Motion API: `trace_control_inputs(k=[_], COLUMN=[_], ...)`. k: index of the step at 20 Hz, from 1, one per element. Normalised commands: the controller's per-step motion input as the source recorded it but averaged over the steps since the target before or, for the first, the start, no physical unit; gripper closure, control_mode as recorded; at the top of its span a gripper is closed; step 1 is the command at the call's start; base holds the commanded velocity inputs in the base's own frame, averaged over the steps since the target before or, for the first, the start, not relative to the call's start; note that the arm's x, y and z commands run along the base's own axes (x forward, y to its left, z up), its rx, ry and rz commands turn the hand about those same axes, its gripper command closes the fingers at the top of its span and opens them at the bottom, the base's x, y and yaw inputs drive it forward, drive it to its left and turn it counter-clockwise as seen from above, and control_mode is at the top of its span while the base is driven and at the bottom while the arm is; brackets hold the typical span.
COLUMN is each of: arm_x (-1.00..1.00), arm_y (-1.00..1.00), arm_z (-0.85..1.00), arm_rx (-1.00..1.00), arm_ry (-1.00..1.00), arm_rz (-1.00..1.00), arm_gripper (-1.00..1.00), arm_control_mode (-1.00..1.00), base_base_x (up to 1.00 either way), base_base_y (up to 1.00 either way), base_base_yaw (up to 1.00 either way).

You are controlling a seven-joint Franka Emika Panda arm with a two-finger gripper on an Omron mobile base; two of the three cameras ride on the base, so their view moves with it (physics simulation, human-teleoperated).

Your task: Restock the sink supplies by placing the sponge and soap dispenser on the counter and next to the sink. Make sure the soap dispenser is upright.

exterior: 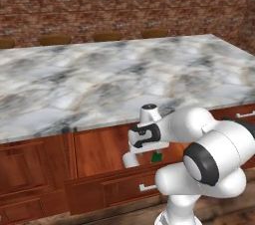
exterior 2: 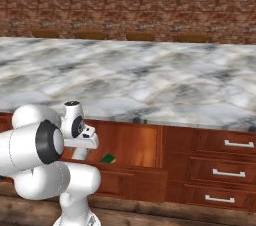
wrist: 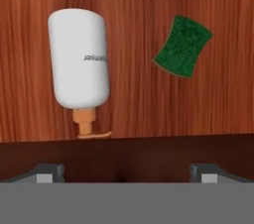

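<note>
The soap dispenser (wrist: 79, 59), a whitish bottle with a tan pump nozzle, lies flat on its side on the wooden floor of an open drawer (wrist: 134, 99). To its right lies the sponge (wrist: 182, 45), green side up; it also shows as a green patch in the drawer (exterior: 157, 157) (exterior 2: 107, 159). My gripper (wrist: 126, 171) hangs open above the drawer, looking straight down, with nothing between its fingers. It is closer to the nozzle end of the bottle and touches neither item. The sink and its counter are out of view.
A wide sinkless marble island (exterior: 114, 79) spreads ahead, over reddish wood cabinets. The pulled-out drawer front (exterior: 109, 184) juts toward me. More drawers with metal handles (exterior 2: 227, 172) are at the right. A brick wall (exterior 2: 125, 5) and stool tops stand behind.
</note>
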Motion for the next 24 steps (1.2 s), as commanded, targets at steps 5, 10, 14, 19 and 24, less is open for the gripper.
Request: trace_control_inputs(k=[5,10,14,19,24], arm_x=[0.0,0.0,0.0,0.0,0.01], arm_y=[0.0,0.12,0.34,0.31,0.09], arm_z=[-0.14,-0.18,-0.26,-0.38,-0.34], arm_rx=[0.0,0.0,0.0,0.0,0.0], arm_ry=[-0.04,-0.06,-0.03,0.0,0.0], arm_rz=[0.0,0.0,0.0,0.0,0.0], arm_gripper=[-1.0,-1.0,-1.0,-1.0,-1.0], arm_control_mode=[-1.0,-1.0,-1.0,-1.0,-1.0], base_base_x=[0.0,0.0,0.0,0.0,0.0], base_base_y=[0.0,0.0,0.0,0.0,0.0], base_base_yaw=[0.0,0.0,0.0,0.0,0.0])
